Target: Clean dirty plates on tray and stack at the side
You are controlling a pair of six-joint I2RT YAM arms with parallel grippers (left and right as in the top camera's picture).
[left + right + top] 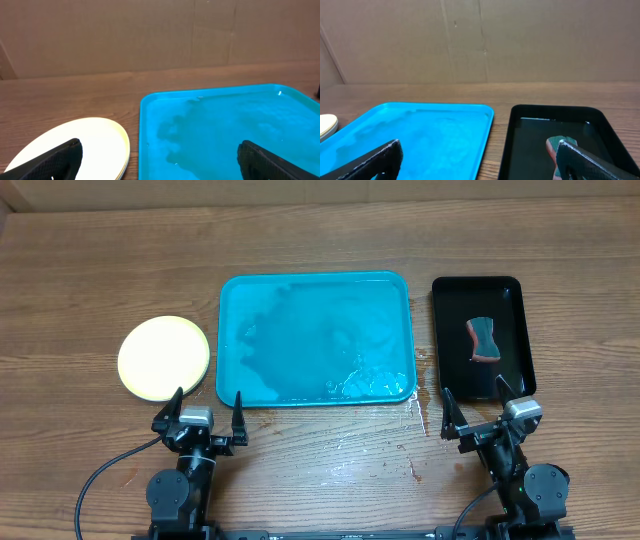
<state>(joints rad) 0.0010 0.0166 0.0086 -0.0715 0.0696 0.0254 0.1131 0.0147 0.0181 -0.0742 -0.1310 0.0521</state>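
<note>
- Take the teal tray (316, 338) as your landmark: it lies flat in the middle of the wooden table (320, 240), long side toward the arms.
- No plate sits on the teal tray. Its floor is wet, with water (365, 383) pooled by the near right corner.
- A stack of plates (164, 358) stands on the table just left of the teal tray, close to its rim but apart from it.
- The top plate is pale yellow-green and you can see no sauce on it. The left wrist view shows plate edges under it (125, 157), but you cannot tell their number or colour.
- Your left gripper (208, 394) hangs at the near left corner of the teal tray, between that tray and the plates. Its jaws are spread wide and hold nothing; its dark fingers (55, 160) frame the stack and the tray's left rim.
- Your right gripper (474, 387) hangs beyond the near right corner of the teal tray. Its jaws are also spread wide, with nothing between them.
- A narrow black tray (440, 330) lies just right of the teal tray, parallel to it with a thin strip of table between.
- A teal and red-orange sponge (483, 340) rests in the black tray, about midway along it. In the right wrist view it shows beside the right finger (590, 162).
- Small drips mark the table (421, 385) off the teal tray's near right corner.
</note>
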